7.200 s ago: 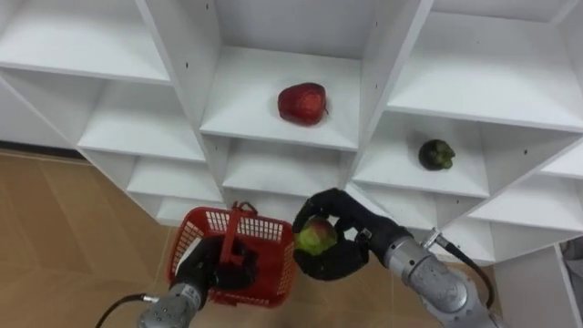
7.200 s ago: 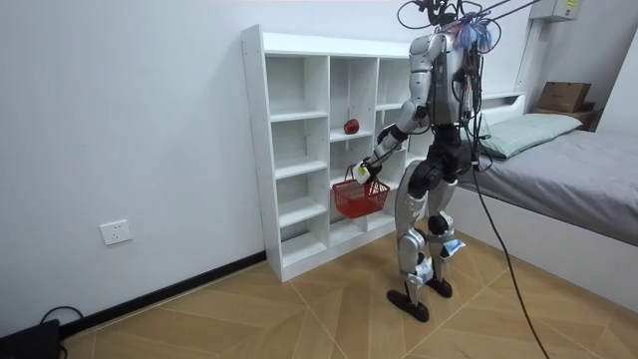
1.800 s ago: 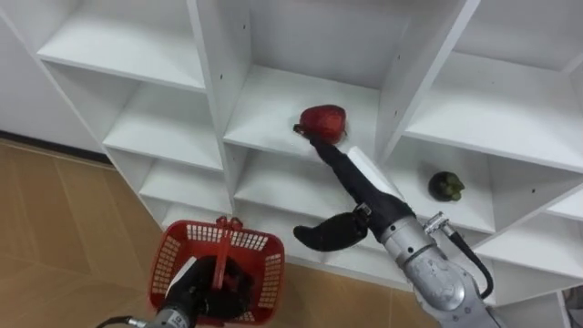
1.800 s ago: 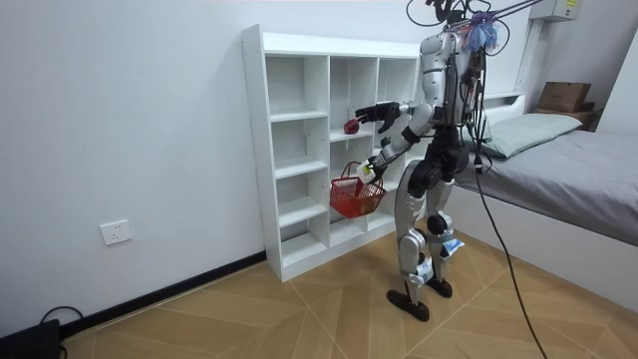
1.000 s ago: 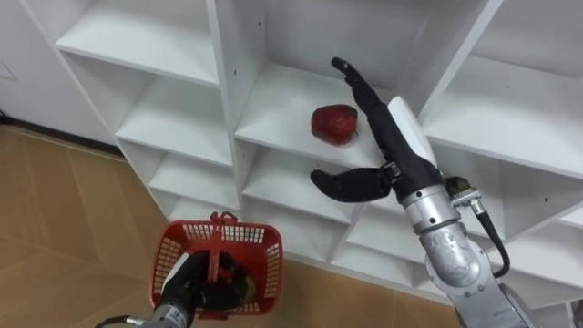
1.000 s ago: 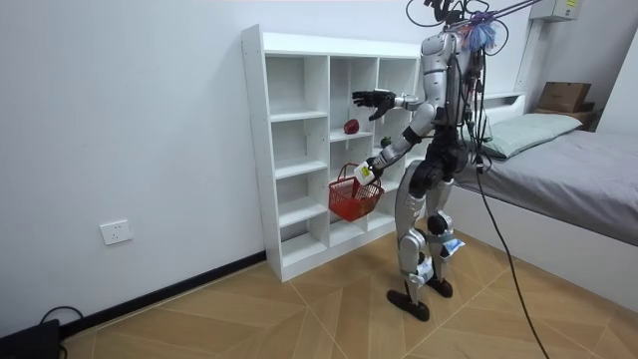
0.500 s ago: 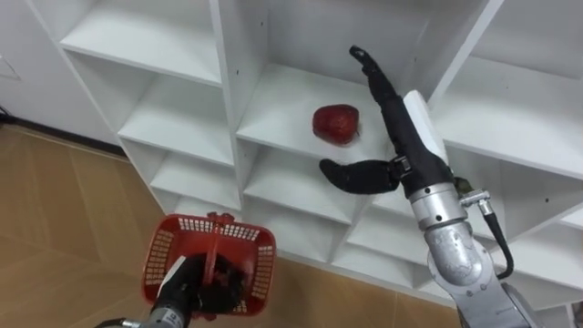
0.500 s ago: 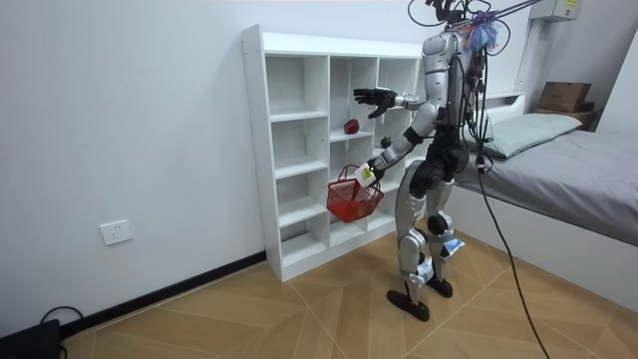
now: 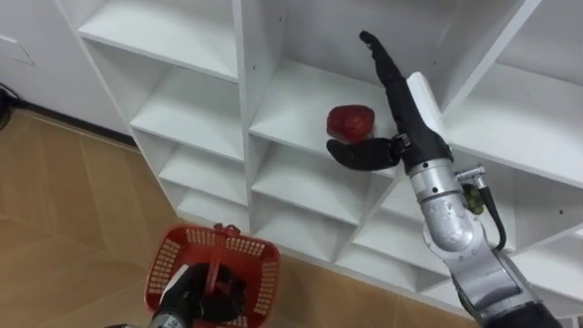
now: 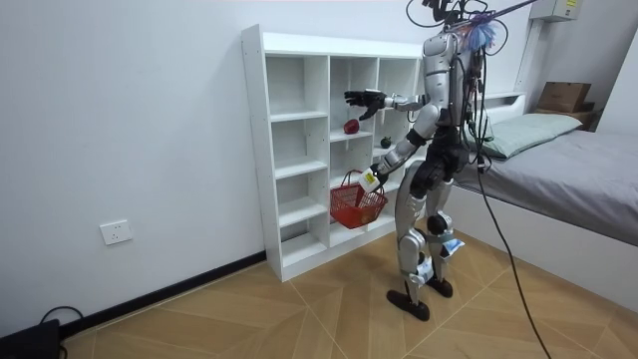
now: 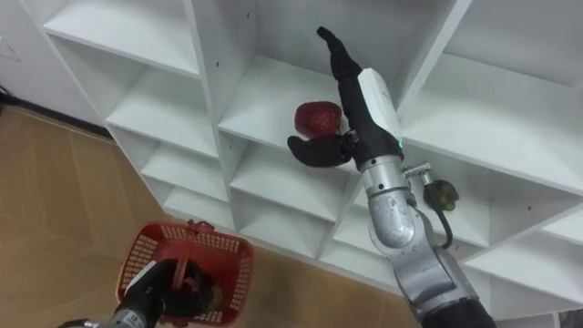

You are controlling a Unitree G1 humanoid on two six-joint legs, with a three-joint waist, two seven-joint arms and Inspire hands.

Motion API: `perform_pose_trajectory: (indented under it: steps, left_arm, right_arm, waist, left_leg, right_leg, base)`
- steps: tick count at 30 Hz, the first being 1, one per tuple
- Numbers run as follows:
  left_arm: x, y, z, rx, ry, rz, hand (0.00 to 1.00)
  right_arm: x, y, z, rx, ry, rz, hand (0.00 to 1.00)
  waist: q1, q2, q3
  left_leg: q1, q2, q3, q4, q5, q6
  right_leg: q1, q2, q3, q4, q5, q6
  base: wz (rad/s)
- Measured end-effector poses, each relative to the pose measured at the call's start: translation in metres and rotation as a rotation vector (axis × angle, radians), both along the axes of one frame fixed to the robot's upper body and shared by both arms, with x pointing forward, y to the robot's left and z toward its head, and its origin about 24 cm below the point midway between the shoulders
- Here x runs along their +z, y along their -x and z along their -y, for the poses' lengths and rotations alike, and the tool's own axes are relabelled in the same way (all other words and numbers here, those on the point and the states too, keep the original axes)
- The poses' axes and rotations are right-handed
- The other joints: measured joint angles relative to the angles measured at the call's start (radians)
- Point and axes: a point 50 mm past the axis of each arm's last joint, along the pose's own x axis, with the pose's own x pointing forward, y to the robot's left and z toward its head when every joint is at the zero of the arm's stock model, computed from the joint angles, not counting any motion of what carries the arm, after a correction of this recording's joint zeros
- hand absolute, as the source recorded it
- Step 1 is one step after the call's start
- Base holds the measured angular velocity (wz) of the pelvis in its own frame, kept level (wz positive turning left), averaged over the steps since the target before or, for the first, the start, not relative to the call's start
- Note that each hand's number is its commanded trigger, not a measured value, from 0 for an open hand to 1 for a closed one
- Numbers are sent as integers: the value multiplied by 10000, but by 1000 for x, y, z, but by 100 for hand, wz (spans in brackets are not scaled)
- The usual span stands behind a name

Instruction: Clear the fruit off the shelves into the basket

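A red apple (image 9: 350, 122) rests on a middle shelf of the white closet (image 9: 191, 109), toward the right side of its compartment, round, glossy and whole. A small dark fruit (image 11: 444, 192), greenish-black, lies in the next compartment to the right, on a shelf one level lower. The red mesh basket (image 9: 162, 270) hangs low in front of the closet's bottom shelves with its handle upright; what lies inside it cannot be made out.
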Motion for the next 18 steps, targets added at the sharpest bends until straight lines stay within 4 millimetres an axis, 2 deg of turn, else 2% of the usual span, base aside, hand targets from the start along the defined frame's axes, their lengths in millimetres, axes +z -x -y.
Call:
perform_pose_trajectory:
  steps: [10, 18]
  left_arm:
    - [-3, 2, 1, -35, 72, -215, 100]
    - [-3, 1, 2, -70, 118, -251, 100]
  right_arm:
    - [-13, -8, 7, -482, 204, -506, 0]
    - [-21, -14, 14, -862, 47, -1012, 0]
  waist:
    - [246, 53, 41]
    - [462, 52, 40]
  left_leg:
    - [-102, -4, -56, 29, 13, 15]
    - [-190, -18, -106, 80, 24, 26]
  right_leg:
    - [-43, -4, -150, 47, 0, 0]
    - [-81, 2, -268, 32, -4, 7]
  base:
    - [2]
    - [3]
